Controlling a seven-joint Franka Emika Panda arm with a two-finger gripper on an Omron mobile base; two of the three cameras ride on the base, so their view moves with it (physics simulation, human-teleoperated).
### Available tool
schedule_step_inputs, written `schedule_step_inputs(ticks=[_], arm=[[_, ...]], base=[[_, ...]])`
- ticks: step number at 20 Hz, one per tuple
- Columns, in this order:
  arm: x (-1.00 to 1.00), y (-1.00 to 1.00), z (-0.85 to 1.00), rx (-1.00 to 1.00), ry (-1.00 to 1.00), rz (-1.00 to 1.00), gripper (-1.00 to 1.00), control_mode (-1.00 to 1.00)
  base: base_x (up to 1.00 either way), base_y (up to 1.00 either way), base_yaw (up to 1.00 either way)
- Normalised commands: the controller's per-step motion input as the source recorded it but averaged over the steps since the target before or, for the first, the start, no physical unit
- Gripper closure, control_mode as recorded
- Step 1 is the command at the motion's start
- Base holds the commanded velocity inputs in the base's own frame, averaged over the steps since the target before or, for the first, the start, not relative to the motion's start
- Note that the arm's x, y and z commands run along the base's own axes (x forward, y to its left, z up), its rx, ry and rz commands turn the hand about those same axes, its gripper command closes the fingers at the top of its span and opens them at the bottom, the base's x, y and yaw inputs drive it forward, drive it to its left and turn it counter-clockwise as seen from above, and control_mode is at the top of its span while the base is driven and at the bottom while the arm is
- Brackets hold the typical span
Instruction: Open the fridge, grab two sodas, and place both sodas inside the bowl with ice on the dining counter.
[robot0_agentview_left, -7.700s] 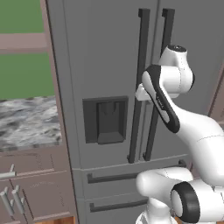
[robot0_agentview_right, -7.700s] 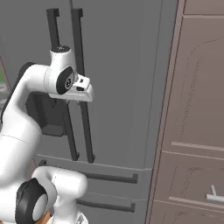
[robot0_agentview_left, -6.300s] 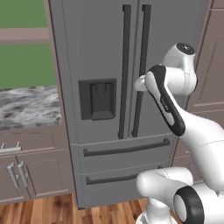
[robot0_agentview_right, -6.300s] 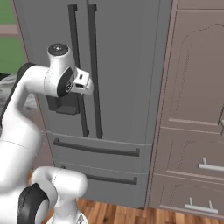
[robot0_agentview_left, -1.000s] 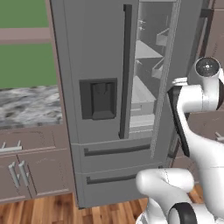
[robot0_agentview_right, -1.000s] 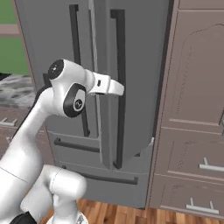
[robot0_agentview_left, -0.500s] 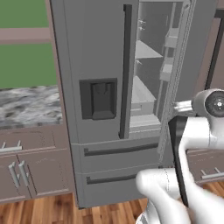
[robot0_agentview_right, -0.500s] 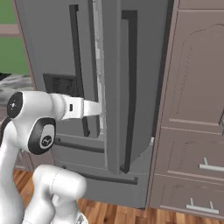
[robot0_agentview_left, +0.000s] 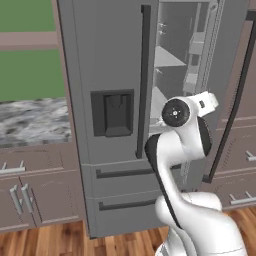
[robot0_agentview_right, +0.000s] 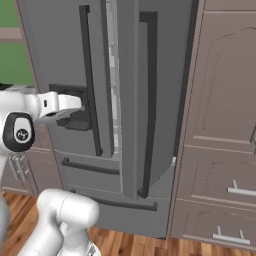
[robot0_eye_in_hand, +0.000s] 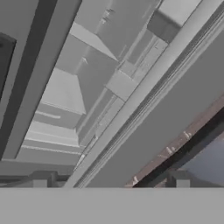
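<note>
No text, label, brand or number can be read anywhere, neither on the fridge nor on the cabinets

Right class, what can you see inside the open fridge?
Inside the fridge: pale shelves and door bins. No sodas are visible; the closed left door and the arm hide the rest.
</note>
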Motion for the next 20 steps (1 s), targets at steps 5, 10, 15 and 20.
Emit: schedule_step_inputs(ticks=[5,10,15,20], arm=[[0.98,0.04,0.13,-0.13,0.22,-0.05,-1.00,-1.00],[1.00,-0.34,0.00,-0.07,0.18,0.00,-1.00,-1.00],[0.77,-0.71,0.00,-0.07,0.19,-0.06,-1.00,-1.00],[0.14,-1.00,-0.03,-0.02,0.15,-0.14,-1.00,-1.00]], base=[[0.00,0.00,0.00],[0.00,0.00,0.00],[0.00,0.00,0.00],[0.00,0.00,0.00]])
